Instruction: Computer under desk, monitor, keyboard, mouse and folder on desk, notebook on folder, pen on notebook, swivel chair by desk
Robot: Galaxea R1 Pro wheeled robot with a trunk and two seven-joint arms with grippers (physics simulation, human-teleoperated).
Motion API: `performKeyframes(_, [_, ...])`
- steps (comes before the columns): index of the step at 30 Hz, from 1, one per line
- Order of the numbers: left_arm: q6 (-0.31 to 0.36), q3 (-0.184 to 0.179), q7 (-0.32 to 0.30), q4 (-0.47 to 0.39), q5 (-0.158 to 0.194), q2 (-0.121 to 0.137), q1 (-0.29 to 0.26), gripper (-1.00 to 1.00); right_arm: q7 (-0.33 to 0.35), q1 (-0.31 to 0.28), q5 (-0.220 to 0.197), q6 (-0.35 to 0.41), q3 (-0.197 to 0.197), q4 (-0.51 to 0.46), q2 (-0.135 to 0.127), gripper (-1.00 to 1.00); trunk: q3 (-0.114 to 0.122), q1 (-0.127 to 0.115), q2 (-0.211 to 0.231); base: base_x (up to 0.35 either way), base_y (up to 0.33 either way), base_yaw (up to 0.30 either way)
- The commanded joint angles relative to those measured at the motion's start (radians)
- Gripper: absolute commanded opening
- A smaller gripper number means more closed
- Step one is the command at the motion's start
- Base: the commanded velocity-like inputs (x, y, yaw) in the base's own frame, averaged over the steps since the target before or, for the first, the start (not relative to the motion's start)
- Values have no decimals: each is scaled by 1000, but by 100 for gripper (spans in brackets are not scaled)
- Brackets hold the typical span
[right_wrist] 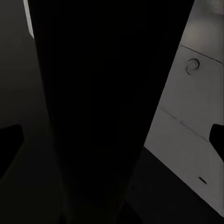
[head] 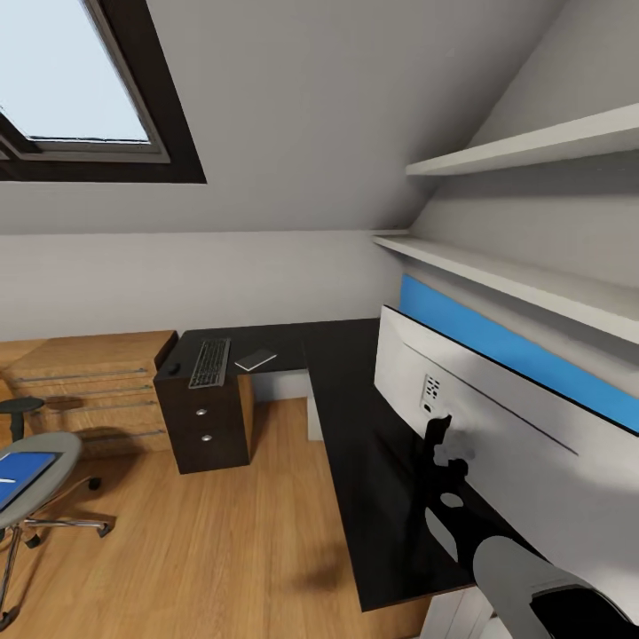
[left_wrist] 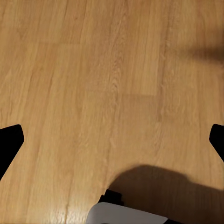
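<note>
Table (head: 355, 461) fills the right half of our head view, its black L-shaped top running from the near right to the far wall, with a black drawer unit (head: 206, 424) under its far left end. On that far end we see the keyboard (head: 210, 362) lying flat, a small dark mouse (head: 175, 367) just to its left, and the notebook (head: 256, 359) just to its right, apart from the keyboard. The monitor (head: 497, 444) stands on the near right part of the table with its white back turned toward us, and a blue panel (head: 524, 351) shows behind it below two white wall shelves (head: 532, 146). Our right gripper (head: 441, 453) is raised right against the monitor's white back; in the right wrist view a broad dark shape crosses between the fingers (right_wrist: 10, 142), which stand wide apart at the picture's edges, beside the pale back with its small round mark. At the near left the swivel chair (head: 40, 461) stands on the wooden floor (head: 222, 550), well apart from the table, with the blue folder (head: 19, 475) on its seat and a thin white pen (head: 7, 480) on the folder. A low wooden cabinet (head: 93, 382) sits against the far wall left of the table. The left gripper (left_wrist: 112, 140) hangs over bare floor, its fingers (left_wrist: 9, 142) spread wide and holding nothing.
</note>
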Motion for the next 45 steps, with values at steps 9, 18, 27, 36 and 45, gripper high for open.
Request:
performKeyframes(9, [-3, -9, 6, 0, 7, 0, -1, 100, -3, 0, -8, -5, 9, 1, -1, 100, -2, 0, -2, -152, 0, 0])
performKeyframes(18, [-3, -9, 6, 0, 7, 0, -1, 100, -3, -1, -5, -5, 10, 2, -1, 100, -2, 0, -2, -326, -29, 0])
performKeyframes(27, [-2, -9, 6, 1, 7, -1, -1, 100, -4, -1, -4, -3, 10, 2, -1, 100, -2, 0, -2, -200, -244, 0])
performKeyframes(36, [0, -9, 6, 1, 8, 0, -2, 100, -4, 0, -5, -4, 10, 4, 1, 100, -2, 0, -2, -22, -336, 0])
performKeyframes(45, [0, -9, 6, 2, 8, 6, -1, 100, -3, 0, -3, -6, 10, 4, 1, 100, -2, 0, -2, 92, -337, 0])
